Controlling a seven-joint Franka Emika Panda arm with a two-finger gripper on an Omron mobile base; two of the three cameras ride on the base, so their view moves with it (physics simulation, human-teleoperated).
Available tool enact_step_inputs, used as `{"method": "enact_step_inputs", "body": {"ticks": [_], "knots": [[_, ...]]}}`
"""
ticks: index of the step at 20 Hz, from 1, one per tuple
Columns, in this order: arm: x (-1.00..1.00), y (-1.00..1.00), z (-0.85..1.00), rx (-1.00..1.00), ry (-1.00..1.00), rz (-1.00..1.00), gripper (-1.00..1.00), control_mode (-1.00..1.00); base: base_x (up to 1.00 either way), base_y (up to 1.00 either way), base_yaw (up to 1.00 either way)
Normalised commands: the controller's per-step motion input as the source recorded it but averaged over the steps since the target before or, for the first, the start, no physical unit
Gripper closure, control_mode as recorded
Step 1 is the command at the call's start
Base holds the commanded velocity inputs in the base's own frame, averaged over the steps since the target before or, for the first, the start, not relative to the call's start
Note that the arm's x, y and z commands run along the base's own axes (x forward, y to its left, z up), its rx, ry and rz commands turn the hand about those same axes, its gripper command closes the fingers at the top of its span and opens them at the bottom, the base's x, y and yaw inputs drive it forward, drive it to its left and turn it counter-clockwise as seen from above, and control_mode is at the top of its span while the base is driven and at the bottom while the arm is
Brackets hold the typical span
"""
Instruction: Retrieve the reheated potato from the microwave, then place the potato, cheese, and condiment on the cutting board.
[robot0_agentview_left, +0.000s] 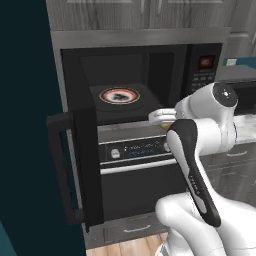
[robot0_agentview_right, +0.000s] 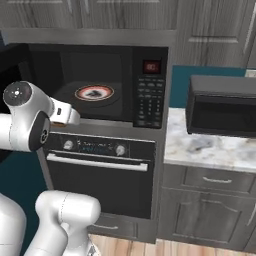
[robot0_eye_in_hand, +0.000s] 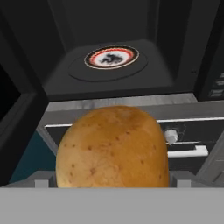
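The potato (robot0_eye_in_hand: 113, 148) looks firm, rounded and smooth-skinned, so I judge it could roll or slip unless my fingers press on its widest middle. It sits between my jaws, close against the hand, and my gripper (robot0_eye_in_hand: 113, 183) stands wide around it, apparently holding it. I am just outside the open microwave (robot0_agentview_left: 150, 75), in front of its plate (robot0_eye_in_hand: 111, 57) and above the oven (robot0_agentview_right: 100, 150)

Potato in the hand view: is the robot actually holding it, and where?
Yes. The potato sits in the gripper, clamped across its widest sides, outside the microwave.
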Motion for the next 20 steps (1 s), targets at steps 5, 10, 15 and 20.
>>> {"method": "enact_step_inputs", "body": {"ticks": [5, 10, 15, 20], "knots": [[0.00, 0.00, 0.00, 0.00, 0.00, 0.00, 1.00, 1.00, 0.07, -0.59, -0.03], [0.00, 0.00, 0.00, 0.00, 0.00, 0.00, 1.00, 1.00, 0.12, -0.75, 0.00], [0.00, 0.00, 0.00, 0.00, 0.00, 0.00, 1.00, 1.00, 0.12, -0.77, 0.00], [0.00, 0.00, 0.00, 0.00, 0.00, 0.00, 1.00, 1.00, 0.13, -0.78, 0.00]]}}
